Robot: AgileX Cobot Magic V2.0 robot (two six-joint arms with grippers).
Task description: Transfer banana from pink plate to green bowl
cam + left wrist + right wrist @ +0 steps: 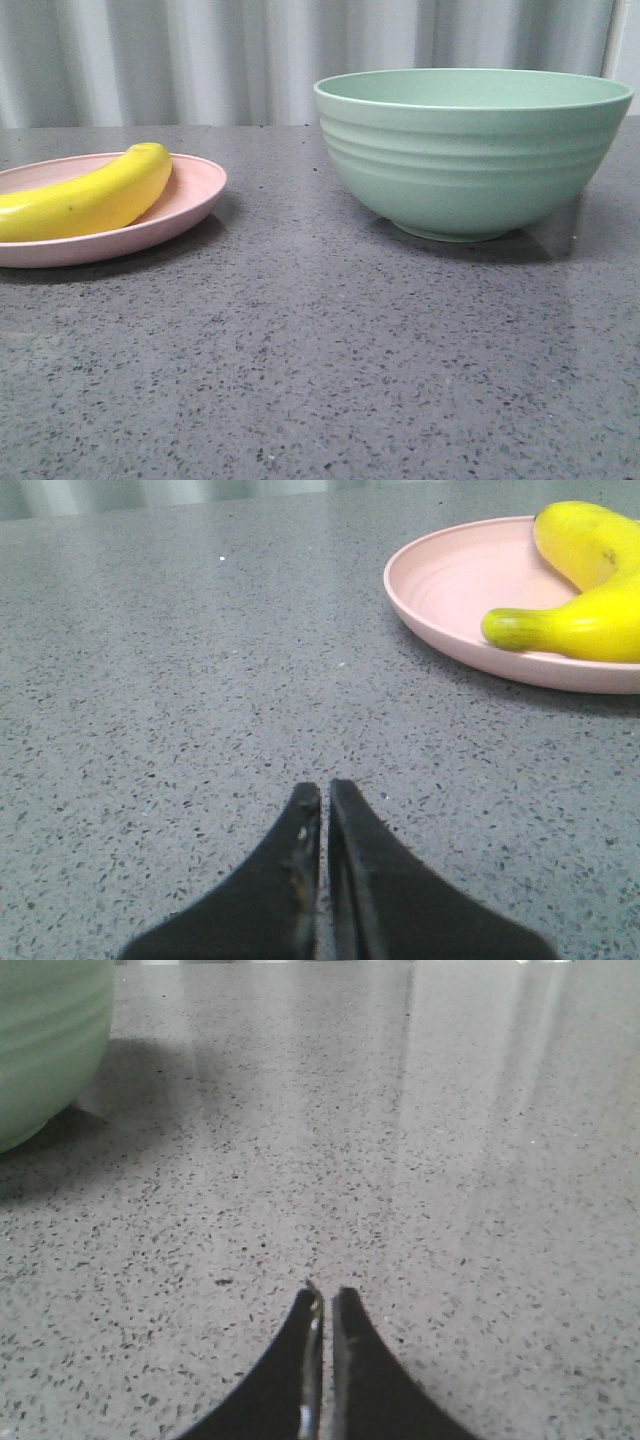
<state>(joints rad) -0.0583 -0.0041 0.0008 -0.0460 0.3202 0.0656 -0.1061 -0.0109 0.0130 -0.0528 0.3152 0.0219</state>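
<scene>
We are looking across the grey speckled bench [320, 360], which is carrying everything. The green bowl [472, 150] is standing at about two o'clock in the front view, upright, its inside mostly hidden from us. The pink plate [195, 195] is sitting at about ten o'clock, well apart from the bowl, and the banana [90, 198] is lying on it, so we judge the transfer as not yet begun.

We are seeing the left pincer [325, 792] hanging low over bare bench with its fingers pressed together, holding nothing. The right pincer [327, 1296] is likewise closed and empty, with only the bowl's flank showing at its ten o'clock.

The relation that matters: from the left pincer, the banana is lying at roughly two o'clock, near but not touching, its long axis curving across the plate with the greenish stem end pointing nearest to us. The left arm is the nearer one, so we are expecting it to spread its fingers and approach across the banana's width.
</scene>
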